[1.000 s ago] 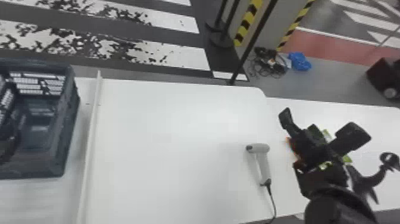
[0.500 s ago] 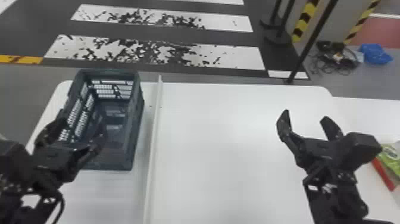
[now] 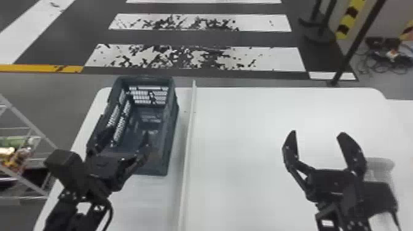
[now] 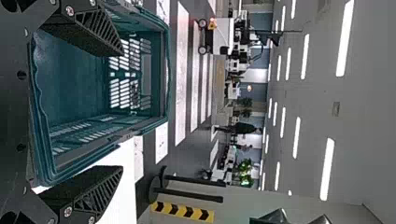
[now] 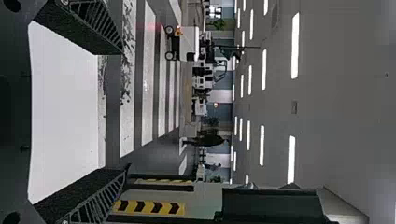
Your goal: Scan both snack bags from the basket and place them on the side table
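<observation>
"Beside the pale strip [image 3: 188,138], what's on the white table [image 3: 245,138]?"

"The basket [image 3: 172,132], dark blue-grey, upright and open at the top, with slotted walls. It sits on the robot's left of the strip."

"And the left gripper [image 3: 127,133]?"

"At the basket's near end. Its fingers stand wide apart, and from the head they overlap the inside of the basket. The left wrist view has the basket's interior between them. Whether they touch it, I can't tell."

"Now the right gripper [image 3: 317,131]?"

"Well to the right of the basket, on the other side of the strip. Also wide, with white tabletop between its fingers."

"What's that grey shape next to it?"

"Looks like the scanner [image 3: 381,167], far right of the basket and partly hidden behind the right gripper."

"Anything around the basket's other sides?"

"A wire rack [image 3: 29,123] to its left, off the table, with colourful goods [image 3: 18,156] on it. Past its far end, the floor has white stripes [image 3: 276,58], their paint broken up by dark patches."
</observation>
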